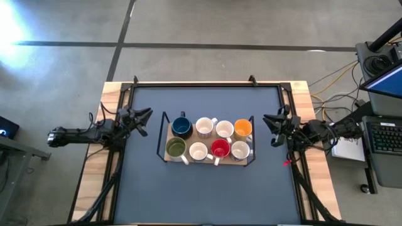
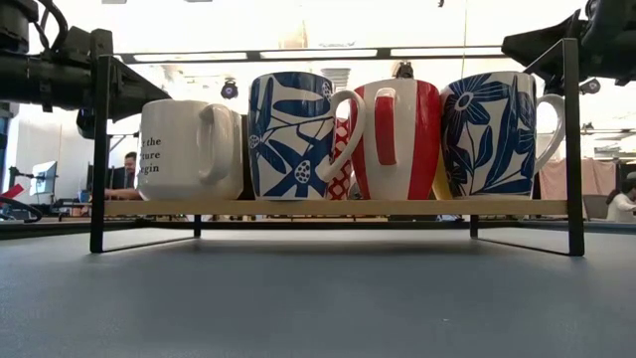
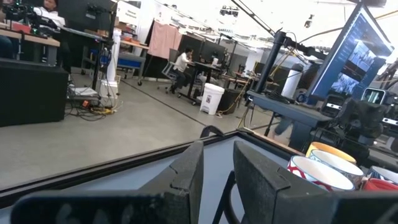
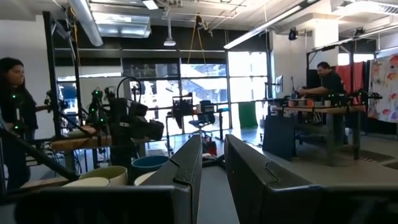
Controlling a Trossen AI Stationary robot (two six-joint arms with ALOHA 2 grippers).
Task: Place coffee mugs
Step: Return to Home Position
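Eight mugs stand upright in two rows on a wooden rack (image 1: pixel 171 157) with a black metal frame, at the table's middle. Seen from above, their insides are dark blue (image 1: pixel 182 127), orange (image 1: pixel 243 129), olive (image 1: pixel 175 148), red (image 1: pixel 220 149) and white (image 1: pixel 205 127). The low view shows the near row: a white mug with lettering (image 2: pixel 189 149), a blue-patterned one (image 2: pixel 293 134), a red-striped one (image 2: pixel 397 139) and a blue-flowered one (image 2: pixel 492 134). My left gripper (image 1: pixel 144 122) is open, left of the rack. My right gripper (image 1: pixel 270 127) is open, right of it. Both hold nothing.
A dark mat (image 1: pixel 207 194) covers the table, with bare mat before and behind the rack. The rack's black frame posts (image 2: pixel 97 149) rise at its ends, close to both grippers. A desk with a laptop and keyboard (image 1: pixel 384 135) stands right of the table. People sit in the room beyond.
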